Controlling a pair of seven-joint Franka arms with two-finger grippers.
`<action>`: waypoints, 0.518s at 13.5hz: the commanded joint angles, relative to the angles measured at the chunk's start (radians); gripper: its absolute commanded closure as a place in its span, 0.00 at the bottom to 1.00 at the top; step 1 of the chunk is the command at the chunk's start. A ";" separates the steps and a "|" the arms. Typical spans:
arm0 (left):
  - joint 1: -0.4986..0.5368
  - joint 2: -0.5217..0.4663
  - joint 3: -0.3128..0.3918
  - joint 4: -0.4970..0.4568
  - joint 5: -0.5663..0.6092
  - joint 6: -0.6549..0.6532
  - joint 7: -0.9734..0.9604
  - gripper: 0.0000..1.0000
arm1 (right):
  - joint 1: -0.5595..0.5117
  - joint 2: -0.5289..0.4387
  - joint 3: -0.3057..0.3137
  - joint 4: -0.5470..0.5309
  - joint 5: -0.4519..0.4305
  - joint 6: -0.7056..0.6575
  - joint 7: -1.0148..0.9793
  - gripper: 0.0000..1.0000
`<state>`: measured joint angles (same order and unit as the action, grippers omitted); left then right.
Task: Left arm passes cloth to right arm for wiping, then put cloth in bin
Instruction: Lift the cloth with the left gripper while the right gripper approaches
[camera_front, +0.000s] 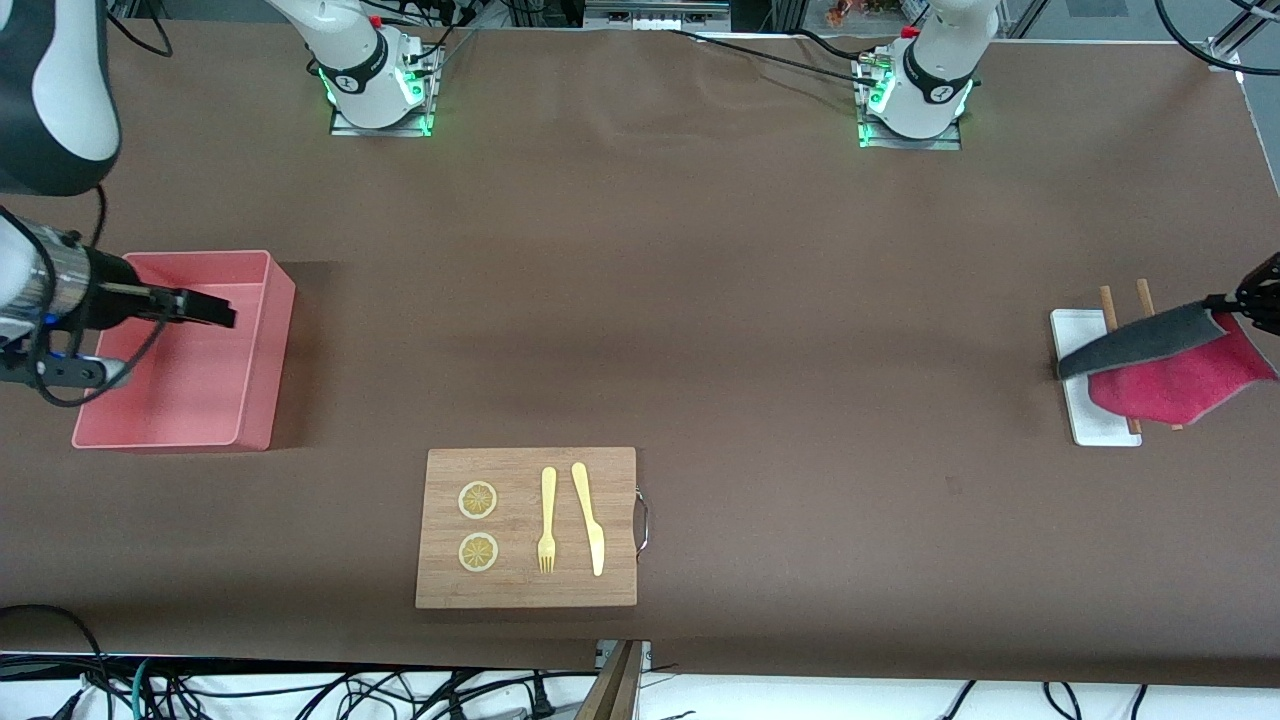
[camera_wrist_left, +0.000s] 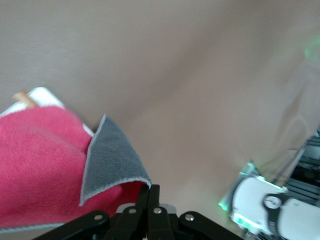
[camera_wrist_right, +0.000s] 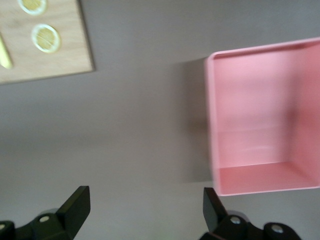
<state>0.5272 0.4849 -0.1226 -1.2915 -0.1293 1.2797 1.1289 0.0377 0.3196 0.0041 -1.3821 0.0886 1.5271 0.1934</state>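
The cloth (camera_front: 1180, 385) hangs by one corner from my left gripper (camera_front: 1228, 300), at the left arm's end of the table. Its dark grey face (camera_front: 1140, 340) is folded over the crimson face. In the left wrist view the left gripper (camera_wrist_left: 152, 192) is shut on the cloth's (camera_wrist_left: 45, 165) corner, where grey (camera_wrist_left: 110, 155) meets crimson. My right gripper (camera_front: 222, 310) hovers over the pink bin (camera_front: 265, 340) at the right arm's end. In the right wrist view the right gripper (camera_wrist_right: 145, 202) stands wide open with nothing in it, and the bin (camera_wrist_right: 260, 115) lies beside it, empty.
A white plate (camera_front: 1075, 335) with two wooden sticks (camera_front: 1108, 303) lies under the hanging cloth. A wooden cutting board (camera_front: 525, 590) near the front edge carries two lemon slices (camera_front: 477, 500), a yellow fork (camera_front: 547, 520) and a knife (camera_front: 590, 520). Both arm bases (camera_front: 375, 75) stand along the table's robot edge.
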 joint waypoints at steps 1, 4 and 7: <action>-0.128 -0.066 0.009 0.026 0.037 -0.097 -0.192 1.00 | 0.039 0.007 0.000 -0.005 0.080 0.034 0.139 0.00; -0.271 -0.068 0.008 0.122 0.027 -0.213 -0.421 1.00 | 0.057 0.033 0.084 -0.005 0.095 0.112 0.347 0.00; -0.424 -0.068 -0.003 0.187 0.013 -0.263 -0.636 1.00 | 0.059 0.052 0.175 -0.003 0.097 0.186 0.539 0.00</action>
<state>0.1839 0.4055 -0.1305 -1.1611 -0.1217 1.0594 0.5965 0.1023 0.3665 0.1394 -1.3824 0.1685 1.6752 0.6351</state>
